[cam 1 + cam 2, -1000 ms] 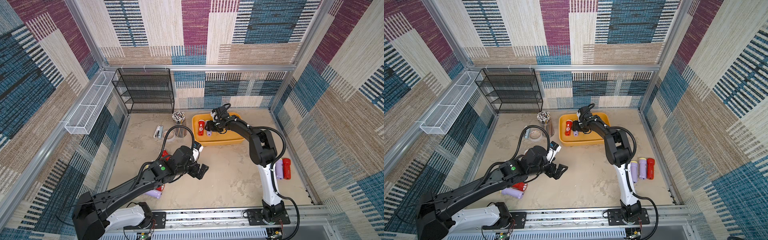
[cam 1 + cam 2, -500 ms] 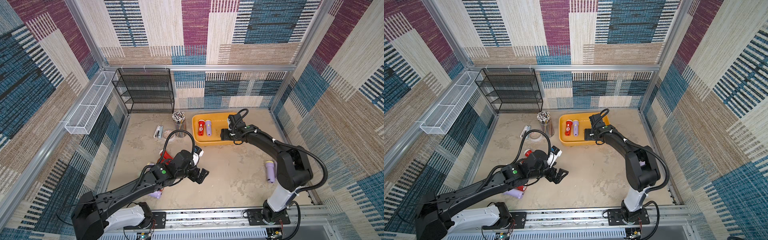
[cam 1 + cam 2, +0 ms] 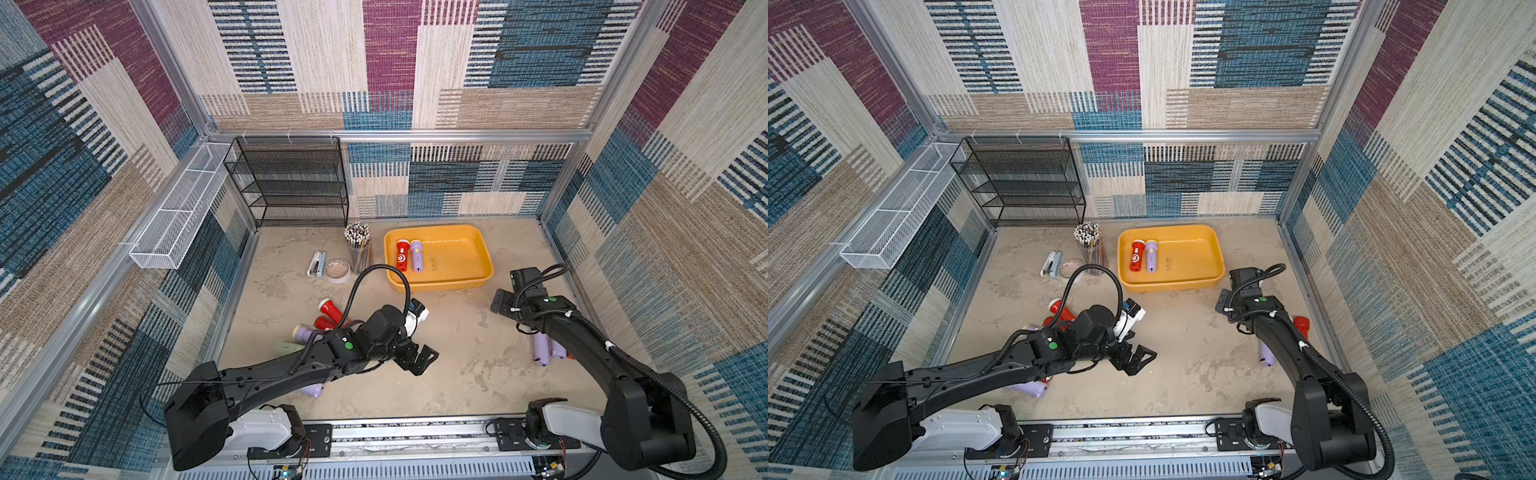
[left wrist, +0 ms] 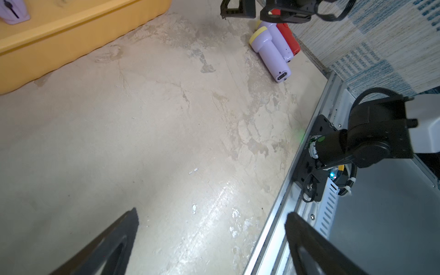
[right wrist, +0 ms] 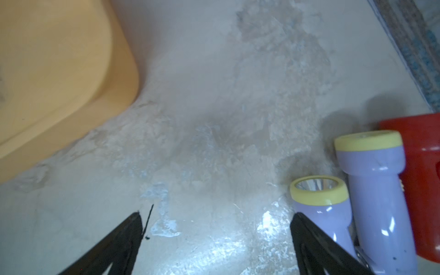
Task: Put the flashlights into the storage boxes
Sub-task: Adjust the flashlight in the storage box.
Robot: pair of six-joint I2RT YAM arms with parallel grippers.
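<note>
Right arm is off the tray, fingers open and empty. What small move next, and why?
Probably shift the right gripper sideways to straddle the nearest lavender flashlight. The gripper is open and empty, that flashlight lies on the table just beside it, and the yellow tray is mostly bare.

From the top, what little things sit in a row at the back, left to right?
White-and-blue stapler, round tape roll, clear cup of pencils, red plastic flashlight, lavender plastic flashlight, both in the yellow-orange plastic tray.
</note>
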